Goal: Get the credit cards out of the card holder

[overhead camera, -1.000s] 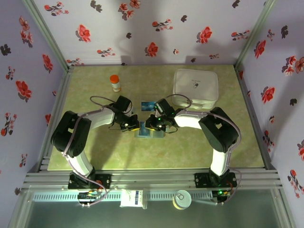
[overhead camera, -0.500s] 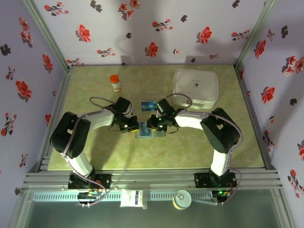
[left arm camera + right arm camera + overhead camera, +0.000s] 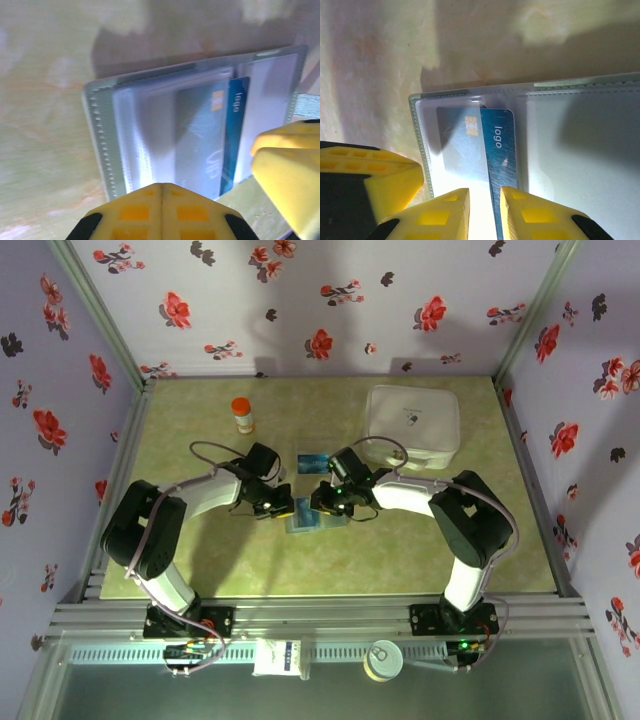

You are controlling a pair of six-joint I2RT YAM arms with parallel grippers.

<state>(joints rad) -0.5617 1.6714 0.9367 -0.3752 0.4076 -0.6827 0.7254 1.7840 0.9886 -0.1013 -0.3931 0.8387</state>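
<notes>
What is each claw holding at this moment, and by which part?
The right claw is part open around the blue credit card's near edge, the rest tucked in the card holder. The left claw is shut at the holder's edge; no grasp visible.

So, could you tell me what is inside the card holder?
A blue credit card with a chip and the word logo, half under a clear sleeve of the card holder. The right gripper hides its lower end; anything beneath is covered.
</notes>
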